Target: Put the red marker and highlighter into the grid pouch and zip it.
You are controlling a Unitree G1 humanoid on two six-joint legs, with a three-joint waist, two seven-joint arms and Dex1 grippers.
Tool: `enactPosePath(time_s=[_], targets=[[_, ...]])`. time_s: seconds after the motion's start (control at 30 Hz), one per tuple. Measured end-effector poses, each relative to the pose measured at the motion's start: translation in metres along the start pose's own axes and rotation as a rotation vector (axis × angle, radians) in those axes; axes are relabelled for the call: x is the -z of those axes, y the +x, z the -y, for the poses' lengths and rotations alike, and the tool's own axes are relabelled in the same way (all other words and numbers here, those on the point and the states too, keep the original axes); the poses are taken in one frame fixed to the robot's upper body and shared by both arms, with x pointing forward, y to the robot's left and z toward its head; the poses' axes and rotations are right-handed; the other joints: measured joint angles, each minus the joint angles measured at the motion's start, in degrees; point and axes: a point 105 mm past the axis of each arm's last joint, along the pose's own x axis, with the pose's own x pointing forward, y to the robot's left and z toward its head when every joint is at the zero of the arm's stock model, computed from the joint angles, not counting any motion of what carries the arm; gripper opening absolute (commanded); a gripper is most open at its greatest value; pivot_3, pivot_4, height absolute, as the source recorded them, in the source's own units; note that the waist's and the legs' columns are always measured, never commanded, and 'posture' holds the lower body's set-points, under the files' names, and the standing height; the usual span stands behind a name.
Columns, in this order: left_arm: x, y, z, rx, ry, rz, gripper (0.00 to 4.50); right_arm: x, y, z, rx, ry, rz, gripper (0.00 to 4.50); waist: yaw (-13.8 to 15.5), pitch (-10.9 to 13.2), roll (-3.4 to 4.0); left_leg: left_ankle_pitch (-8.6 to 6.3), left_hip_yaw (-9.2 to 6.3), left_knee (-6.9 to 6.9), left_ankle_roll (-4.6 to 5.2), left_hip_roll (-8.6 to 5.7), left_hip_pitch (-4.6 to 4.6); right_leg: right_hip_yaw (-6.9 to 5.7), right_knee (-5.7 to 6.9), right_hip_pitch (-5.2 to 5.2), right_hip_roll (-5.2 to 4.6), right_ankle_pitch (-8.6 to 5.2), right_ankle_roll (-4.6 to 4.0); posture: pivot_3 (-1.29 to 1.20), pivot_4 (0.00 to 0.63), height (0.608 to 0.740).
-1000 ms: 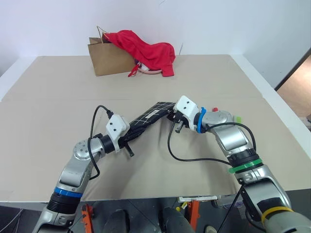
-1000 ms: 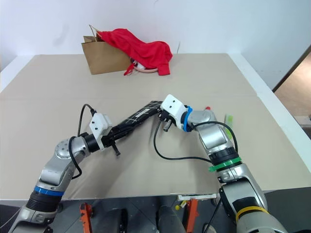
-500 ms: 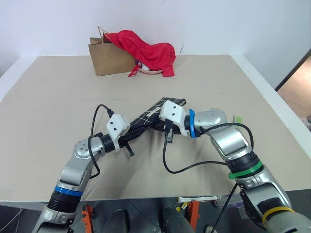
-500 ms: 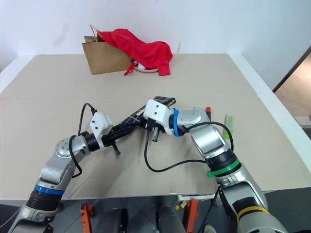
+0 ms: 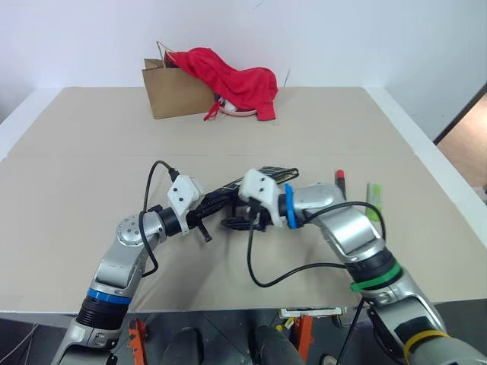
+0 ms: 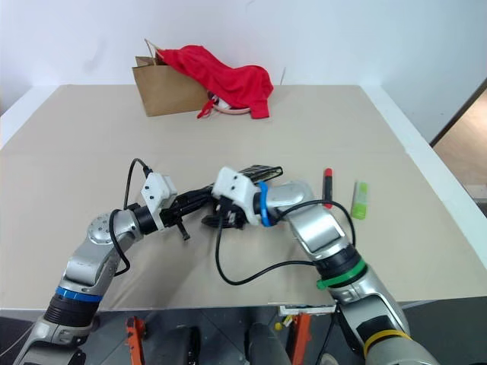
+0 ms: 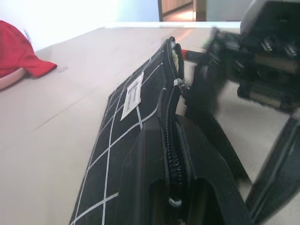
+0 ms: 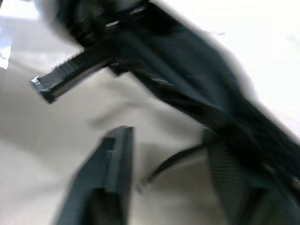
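Two pens, red marker [image 6: 328,182] and highlighter [image 6: 360,199], lie side by side near the tabletop's [image 6: 91,144] right edge. Grid pouch [image 7: 123,140], mid-table, is clamped by the left gripper [image 6: 188,216]. Right gripper [image 6: 215,221], fingers spread, sits beside the pouch holding nothing.

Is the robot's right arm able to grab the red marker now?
Probably yes. The right gripper is open and holds nothing, and the red marker lies bare on the table beside the highlighter, with nothing on it. The arm must swing back from the grid pouch first.
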Motion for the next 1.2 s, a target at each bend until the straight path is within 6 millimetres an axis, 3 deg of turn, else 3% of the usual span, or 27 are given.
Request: enactPosePath(time_s=[0.07, 0.13, 0.17, 0.2, 0.23, 0.3, 0.57, 0.77, 1.2], targets=[[-0.001, -0.002, 0.005, 0.019, -0.032, 0.025, 0.0, -0.001, -0.033, -0.001, 0.006, 0.062, 0.046, 3.86, 0.3, 0.0, 0.0, -0.02, -0.13, 0.0, 0.02, 0.0, -0.13, -0.09, -0.05, -0.01, -0.11, -0.05, 0.07, 0.0, 0.15, 0.74], [0.004, -0.011, 0.008, 0.032, -0.072, 0.032, 0.0, -0.001, -0.079, -0.004, 0.029, 0.111, 0.069, 3.86, 0.6, 0.0, 0.0, -0.07, -0.22, -0.01, 0.07, -0.03, -0.16, -0.12, -0.09, -0.02, -0.13, -0.07, 0.08, 0.0, 0.15, 0.74], [0.005, -0.012, 0.008, 0.031, -0.075, 0.031, 0.0, -0.002, -0.082, -0.004, 0.033, 0.112, 0.072, 3.86, 0.6, 0.0, 0.0, -0.07, -0.23, -0.01, 0.07, -0.04, -0.15, -0.12, -0.09, -0.02, -0.12, -0.07, 0.08, 0.0, 0.15, 0.74], [0.003, -0.012, 0.01, 0.043, -0.076, 0.047, 0.0, 0.0, -0.102, -0.01, 0.051, 0.119, 0.067, 3.86, 0.6, 0.0, 0.0, -0.07, -0.26, -0.01, 0.07, -0.07, -0.13, -0.2, -0.11, 0.03, -0.03, -0.06, 0.02, 0.0, 0.15, 0.74], [0.003, -0.014, 0.01, 0.045, -0.077, 0.049, 0.0, 0.003, -0.108, -0.011, 0.057, 0.131, 0.053, 3.86, 0.6, 0.0, -0.01, -0.07, -0.28, 0.0, 0.07, -0.03, -0.06, -0.26, -0.1, 0.09, 0.01, -0.08, -0.02, 0.0, 0.15, 0.74], [0.003, -0.016, 0.012, 0.061, -0.079, 0.06, 0.0, 0.022, -0.131, -0.007, 0.147, 0.167, -0.027, 3.86, 0.6, 0.0, 0.01, -0.06, -0.27, 0.0, 0.07, 0.0, 0.04, -0.28, -0.09, 0.13, 0.06, -0.1, -0.04, 0.0, 0.15, 0.74], [0.001, -0.017, 0.017, 0.102, -0.091, 0.095, 0.0, 0.087, -0.196, 0.068, 0.758, 0.32, -0.211, 3.86, -0.3, 0.0, 0.01, 0.27, -0.12, 0.0, 0.3, 0.0, 0.57, -0.08, -0.09, 0.47, 0.1, -0.01, -0.11, 0.0, 0.15, 0.74], [0.002, -0.017, 0.016, 0.105, -0.094, 0.101, 0.0, 0.119, -0.215, 0.095, 1.036, 0.453, -0.255, 3.86, -0.4, 0.0, 0.02, 0.27, 0.11, -0.06, 0.29, -0.02, 0.63, 0.2, -0.09, 0.48, 0.1, 0.09, 0.27, 0.0, 0.15, 0.74], [0.0, -0.018, 0.019, 0.127, -0.131, 0.139, 0.0, 0.159, -0.209, 0.107, 1.122, 0.612, -0.29, 3.86, -0.4, 0.0, 0.06, 0.14, 0.19, -0.15, 0.36, -0.06, 0.58, 0.32, -0.14, 0.42, 0.08, 0.03, 0.24, 0.0, 0.15, 0.74]])
